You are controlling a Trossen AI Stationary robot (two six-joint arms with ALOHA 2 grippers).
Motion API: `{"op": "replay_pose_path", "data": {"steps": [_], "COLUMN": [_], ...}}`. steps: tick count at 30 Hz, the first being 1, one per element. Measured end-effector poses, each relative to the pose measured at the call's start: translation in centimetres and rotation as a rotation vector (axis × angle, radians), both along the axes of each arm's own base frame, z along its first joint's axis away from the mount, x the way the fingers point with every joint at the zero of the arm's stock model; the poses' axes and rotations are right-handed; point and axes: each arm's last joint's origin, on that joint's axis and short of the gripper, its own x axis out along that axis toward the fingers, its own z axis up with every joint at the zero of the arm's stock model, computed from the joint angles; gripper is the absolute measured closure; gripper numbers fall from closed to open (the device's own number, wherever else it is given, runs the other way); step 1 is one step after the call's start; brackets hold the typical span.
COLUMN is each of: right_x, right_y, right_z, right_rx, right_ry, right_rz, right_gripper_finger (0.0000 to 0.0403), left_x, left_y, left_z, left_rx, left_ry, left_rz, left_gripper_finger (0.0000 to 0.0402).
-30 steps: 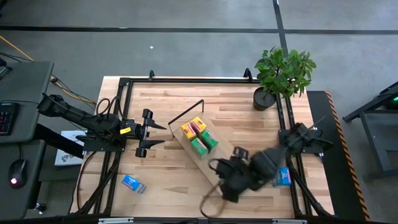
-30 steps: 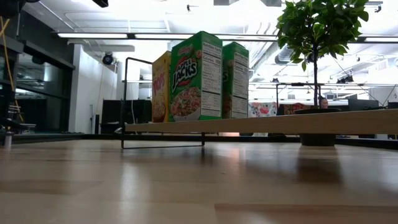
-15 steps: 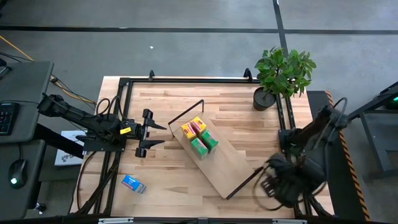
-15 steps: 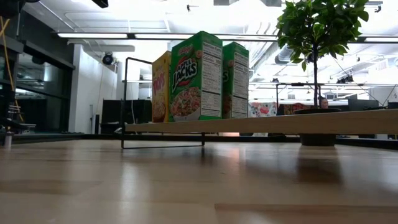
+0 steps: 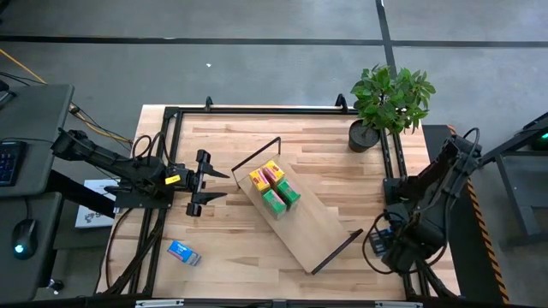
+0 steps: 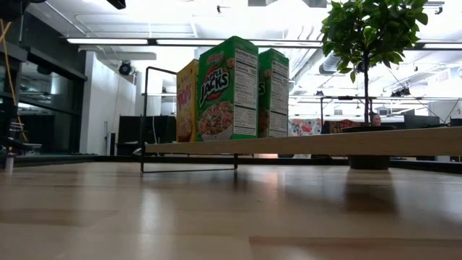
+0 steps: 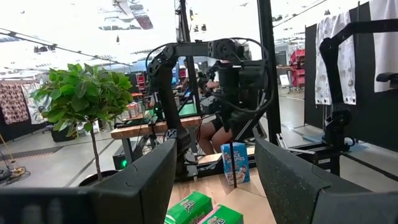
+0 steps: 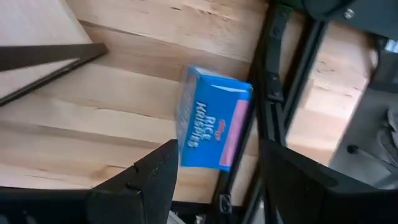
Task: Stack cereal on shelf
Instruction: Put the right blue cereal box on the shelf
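The shelf [image 5: 300, 218] is a long light-wood board with black wire ends, lying diagonally across the table. Yellow and green cereal boxes [image 5: 273, 187] stand on its far-left end, upright in the low view [image 6: 227, 90]. A blue cereal box [image 8: 211, 127] stands by the table's right edge [image 7: 235, 163]. My right gripper [image 8: 217, 149] hovers above it, open, with a finger to either side and touching nothing. Another blue box [image 5: 183, 252] lies on the near-left tabletop. My left gripper [image 5: 205, 181] waits open, left of the shelf.
A potted plant [image 5: 390, 103] stands at the far-right corner. A black metal frame [image 5: 257, 109] runs around the tabletop, and one of its bars [image 8: 273, 106] passes right beside the blue box. Bare wood lies between the shelf and the far edge.
My right arm has swung from over the shelf's near end toward the table's right edge and now hangs above the blue box there. The shelf's near wire end, covered before, now shows. The left arm and the boxes have stayed put.
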Motion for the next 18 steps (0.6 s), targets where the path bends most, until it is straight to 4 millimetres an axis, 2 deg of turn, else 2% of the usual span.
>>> {"op": "replay_pose_path", "data": {"steps": [9, 18], "right_x": [0.2, 0.2], "right_y": [0.3, 0.2], "right_z": [-2.1, -2.2], "right_rx": [0.023, 0.015], "right_ry": [-0.013, -0.013], "right_rz": [0.020, 0.046], "right_gripper_finger": [0.0183, 0.0182], "left_x": [0.0, 0.0], "left_y": [0.0, 0.0], "left_z": [0.0, 0.0], "left_rx": [0.000, 0.000], "left_ry": [0.001, 0.001], "left_rz": [0.000, 0.000], "left_gripper_finger": [0.0194, 0.0194]}}
